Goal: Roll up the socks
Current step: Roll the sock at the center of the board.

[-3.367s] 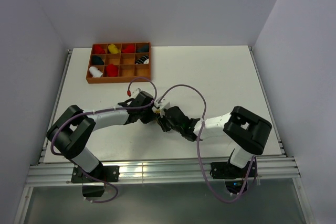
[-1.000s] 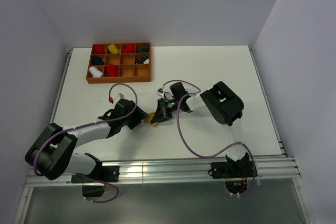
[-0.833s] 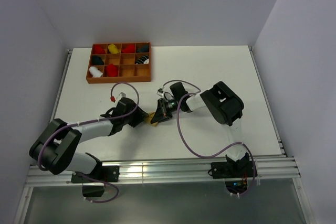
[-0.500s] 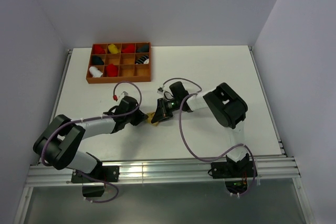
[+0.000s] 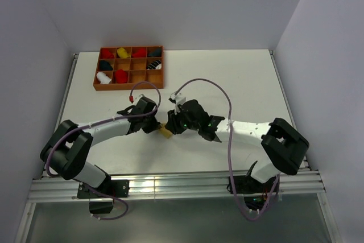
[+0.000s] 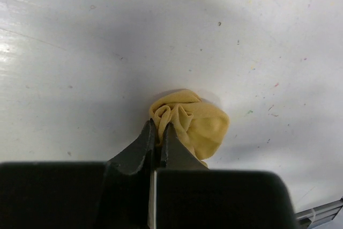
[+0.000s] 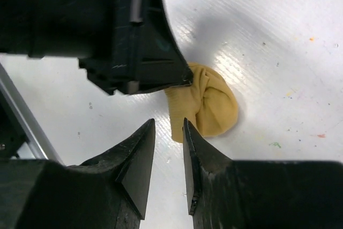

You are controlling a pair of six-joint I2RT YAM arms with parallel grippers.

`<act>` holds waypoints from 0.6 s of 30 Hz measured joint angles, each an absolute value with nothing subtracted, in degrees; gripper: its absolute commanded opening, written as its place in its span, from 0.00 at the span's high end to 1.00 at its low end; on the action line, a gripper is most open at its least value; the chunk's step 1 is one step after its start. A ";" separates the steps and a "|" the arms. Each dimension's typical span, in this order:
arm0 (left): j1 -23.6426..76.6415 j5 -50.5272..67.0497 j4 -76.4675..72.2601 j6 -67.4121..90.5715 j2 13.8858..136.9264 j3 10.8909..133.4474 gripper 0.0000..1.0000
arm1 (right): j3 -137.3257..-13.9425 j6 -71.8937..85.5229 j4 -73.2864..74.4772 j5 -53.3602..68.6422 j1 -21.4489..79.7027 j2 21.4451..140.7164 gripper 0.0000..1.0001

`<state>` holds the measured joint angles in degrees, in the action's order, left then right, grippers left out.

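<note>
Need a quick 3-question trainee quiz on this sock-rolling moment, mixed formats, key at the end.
1. True or false: the right pincer grips the tan sock.
2. The sock is: A spread flat, B bunched into a ball, C draped over a finger.
3. Fill in: the left pincer is ___ on a fold of the sock.
Key: 1 false, the right pincer stands open, just short of it; 2 B; 3 shut.

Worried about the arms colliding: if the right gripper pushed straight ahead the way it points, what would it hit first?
Probably the tan sock, at its near edge; the left gripper pinching it sits just beyond. Depth is unclear.
</note>
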<state>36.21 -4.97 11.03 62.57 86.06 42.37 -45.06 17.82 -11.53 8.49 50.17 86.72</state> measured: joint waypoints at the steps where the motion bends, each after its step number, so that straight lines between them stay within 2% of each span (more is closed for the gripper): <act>1: 36.21 -4.97 11.88 62.37 86.13 42.70 1.00 | -44.21 17.04 -12.51 6.31 51.57 85.84 0.66; 8: 36.21 -4.49 13.82 62.17 88.23 44.38 1.00 | -42.41 14.52 -16.14 -1.26 57.49 87.79 0.66; 18: 36.42 -4.29 14.52 62.15 88.84 45.43 1.00 | -42.94 12.93 -17.41 -5.82 59.11 95.35 0.64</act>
